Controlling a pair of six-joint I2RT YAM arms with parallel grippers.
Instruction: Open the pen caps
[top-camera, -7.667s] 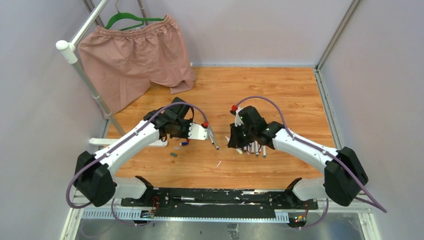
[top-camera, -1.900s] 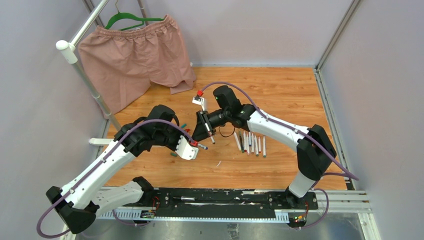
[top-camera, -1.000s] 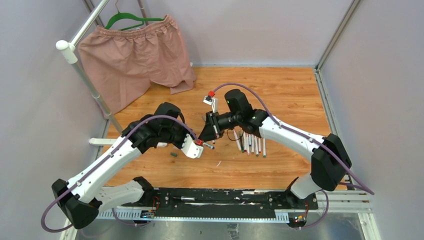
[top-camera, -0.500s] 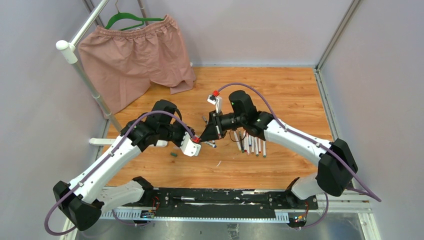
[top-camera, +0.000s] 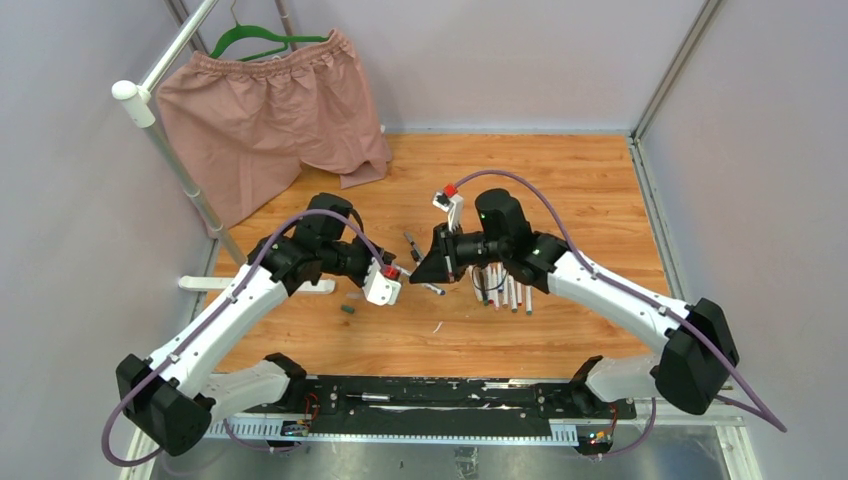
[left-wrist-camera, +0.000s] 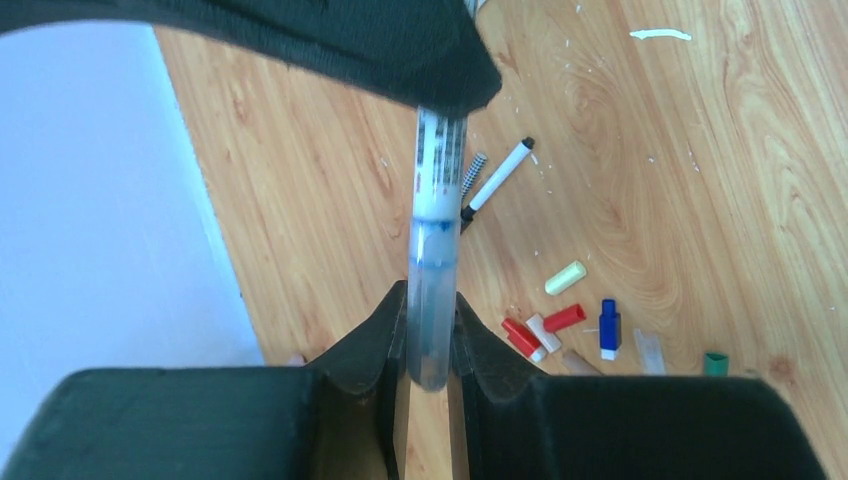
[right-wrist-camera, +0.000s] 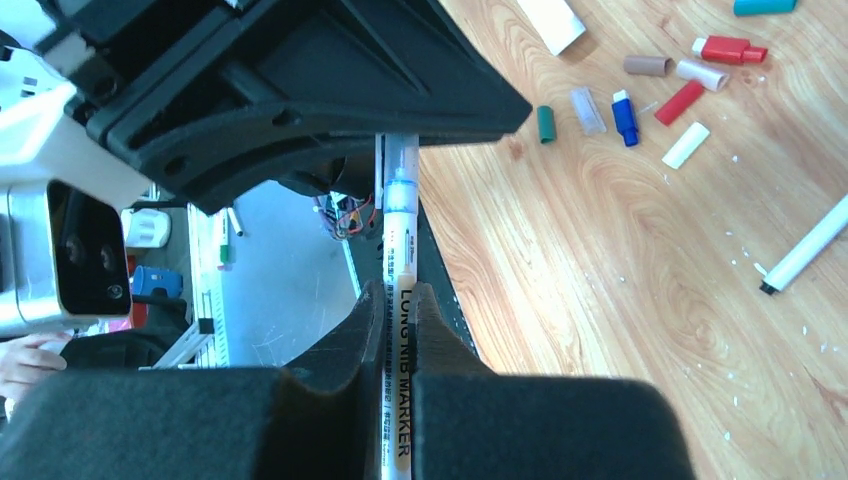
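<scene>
At 9 o'clock the left tool (left-wrist-camera: 430, 310) clamped the clear cap (left-wrist-camera: 433, 262), at 3 o'clock the right tool (right-wrist-camera: 398, 302) clamped the pen (right-wrist-camera: 398, 235), apparently to pull them apart.

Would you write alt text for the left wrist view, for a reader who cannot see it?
The left gripper clamps the clear cap of a marker pen whose barrel runs up into the right gripper. On the wooden table lie loose pen caps in red, cream, blue and green, and a white pen.
</scene>
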